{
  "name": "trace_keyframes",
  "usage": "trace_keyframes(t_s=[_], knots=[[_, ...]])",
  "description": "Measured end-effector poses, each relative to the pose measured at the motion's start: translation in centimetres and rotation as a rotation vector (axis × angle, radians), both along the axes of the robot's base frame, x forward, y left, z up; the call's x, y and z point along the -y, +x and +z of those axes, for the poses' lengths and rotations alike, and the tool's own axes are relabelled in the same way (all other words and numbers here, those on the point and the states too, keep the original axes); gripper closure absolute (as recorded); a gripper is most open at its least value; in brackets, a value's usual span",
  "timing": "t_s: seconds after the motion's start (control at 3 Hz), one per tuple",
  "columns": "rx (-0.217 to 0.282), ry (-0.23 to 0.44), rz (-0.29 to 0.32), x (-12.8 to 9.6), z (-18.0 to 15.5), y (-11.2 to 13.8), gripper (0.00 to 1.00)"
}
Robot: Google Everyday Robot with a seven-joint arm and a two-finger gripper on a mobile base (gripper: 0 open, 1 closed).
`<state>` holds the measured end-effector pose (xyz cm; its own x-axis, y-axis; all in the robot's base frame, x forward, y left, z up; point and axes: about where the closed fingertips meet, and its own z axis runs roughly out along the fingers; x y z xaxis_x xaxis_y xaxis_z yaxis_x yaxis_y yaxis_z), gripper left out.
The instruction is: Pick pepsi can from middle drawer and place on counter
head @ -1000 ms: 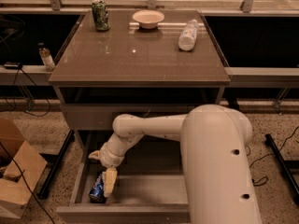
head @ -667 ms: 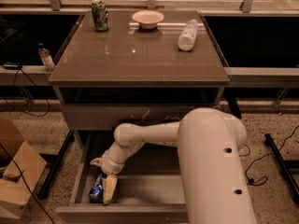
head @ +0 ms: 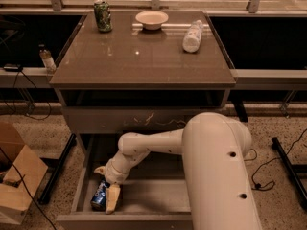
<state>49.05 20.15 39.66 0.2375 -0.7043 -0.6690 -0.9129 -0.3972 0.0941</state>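
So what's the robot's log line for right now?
step: pick | gripper: down in drawer, beside can | can: front left of drawer | counter: can not on it yet

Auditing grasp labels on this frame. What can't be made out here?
- pepsi can: camera view, partly covered by the gripper at the middle drawer's front left; contact unreadable.
- Drawer's right side: hidden behind the robot arm.
- Cardboard box: cut off by the left edge.
- Green can on the counter: lettering too small.
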Motion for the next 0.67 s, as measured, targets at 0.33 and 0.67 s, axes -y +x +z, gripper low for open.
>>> trace_keyframes(t_s=[0.33,0.67], knots=[[0.059,0.035,-0.044,-0.1,1.2,1.8,0.0],[0.135,0.08,-0.077,-0.1,4.9,3.8,0.0]])
